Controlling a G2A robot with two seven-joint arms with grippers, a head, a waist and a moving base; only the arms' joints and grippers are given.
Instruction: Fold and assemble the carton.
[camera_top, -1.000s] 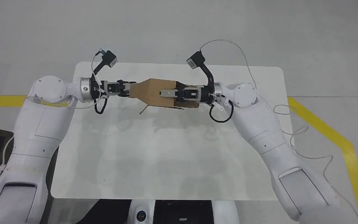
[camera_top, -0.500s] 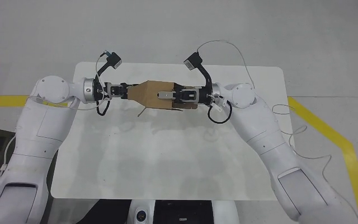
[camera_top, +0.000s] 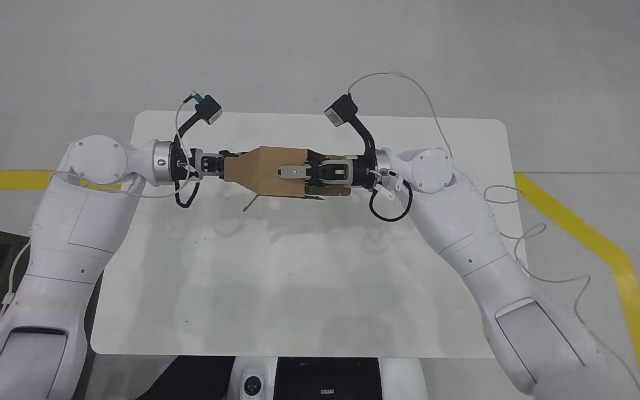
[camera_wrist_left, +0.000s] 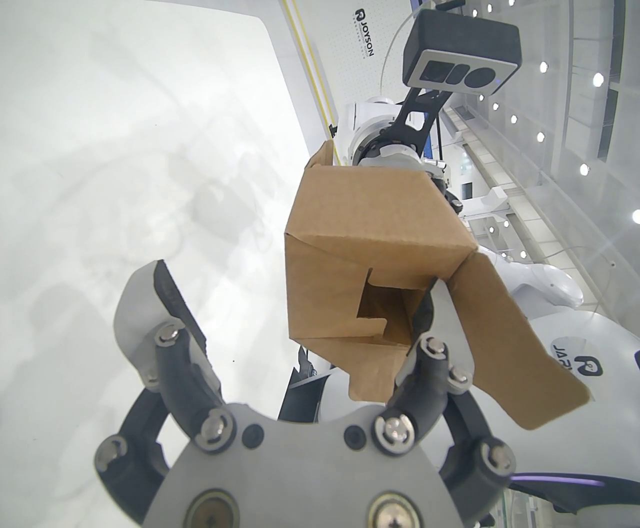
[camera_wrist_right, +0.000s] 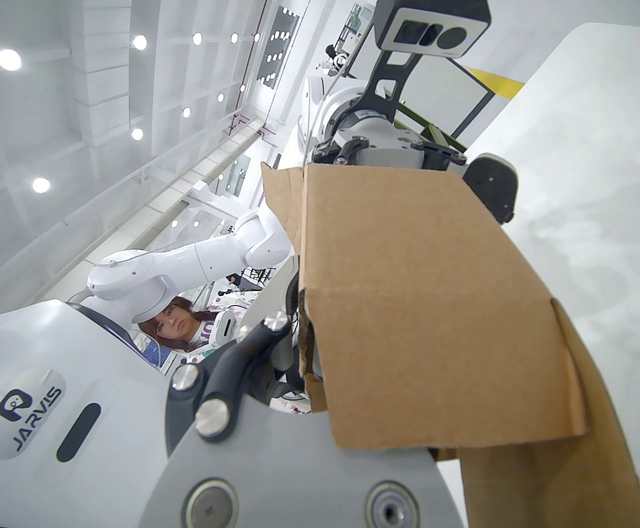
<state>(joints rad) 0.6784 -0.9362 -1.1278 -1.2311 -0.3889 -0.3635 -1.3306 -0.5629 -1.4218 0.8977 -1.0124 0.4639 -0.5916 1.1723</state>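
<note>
carton count: one, brown cardboard carton (camera_top: 268, 170), partly folded into a box.
carton place: up off the table (camera_top: 300, 300), over its far half, lying lengthwise between the two grippers.
grippers: two, one at each end of the carton, pointing at each other.
left gripper (camera_top: 226, 166): spread wide. in the left wrist view one finger (camera_wrist_left: 436, 320) is tucked at the carton's end, between the box body and an open flap. the other finger (camera_wrist_left: 162, 300) stands well apart from the cardboard, touching nothing.
right gripper (camera_top: 300, 172): closed on the carton's wall. from above, one pale finger lies flat along the top panel. in the right wrist view one finger (camera_wrist_right: 281, 295) presses the carton's side and its partner is hidden behind the cardboard.
flaps at the left end: at least two seen. one flap (camera_wrist_left: 325, 305) is folded across the opening, with a notch cut that shows the dark inside. one large flap (camera_wrist_left: 505, 345) swings outward, open.
flaps at the right end: one long flap (camera_wrist_right: 540, 480) hangs loose past the box edge. others i cannot tell.
underside: a thin strip of cardboard (camera_top: 253, 196) sticks out below the carton, seen from above.
table: one, white, rounded corners.
wrist cameras: two, black, on brackets, one per arm (camera_top: 206, 104) (camera_top: 340, 108).
</note>
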